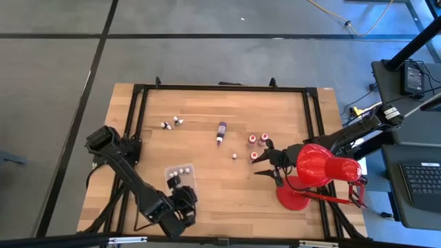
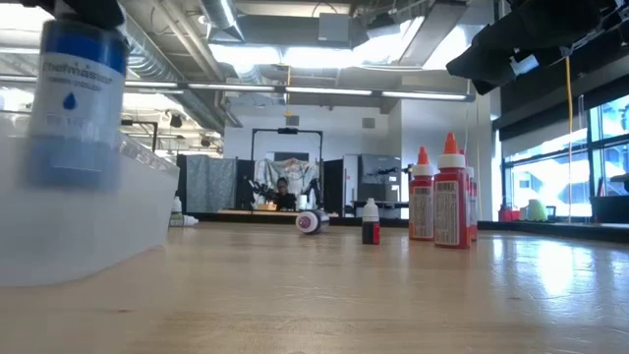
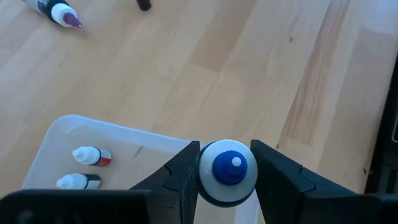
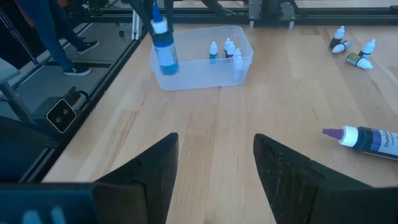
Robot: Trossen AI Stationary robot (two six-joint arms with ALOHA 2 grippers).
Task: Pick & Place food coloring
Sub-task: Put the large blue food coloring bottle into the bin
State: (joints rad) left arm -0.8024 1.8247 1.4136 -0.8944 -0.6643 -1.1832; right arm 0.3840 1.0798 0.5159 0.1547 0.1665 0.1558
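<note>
My left gripper (image 3: pixel 227 180) is shut on a food coloring bottle with a blue body and blue-tipped white cap (image 3: pixel 227 169), at the near end of the clear tray (image 1: pixel 180 176). Four small bottles (image 4: pixel 225 48) stand in the tray. More food coloring is on the table: a long purple bottle (image 1: pixel 221 131) lying on its side, four small ones (image 1: pixel 171 123) at the far left, and red-capped ones (image 1: pixel 258 140) standing in front of my right gripper (image 1: pixel 265 165). My right gripper (image 4: pixel 214 168) is open and holds nothing. My left gripper pinches the blue bottle between its two fingers at the white cap collar (image 3: pixel 205 186), one finger on each side. The fingers slant down from above. The bottle hangs upright, cap up, and its body (image 2: pixel 77 108) reaches below the tray's rim, clear of the tray floor.
A big red desk lamp (image 1: pixel 320 165) stands at the table's right edge, beside my right arm. A black frame (image 1: pixel 220 88) borders the table. A small white-capped bottle stands between the tray and the red-capped bottles.
</note>
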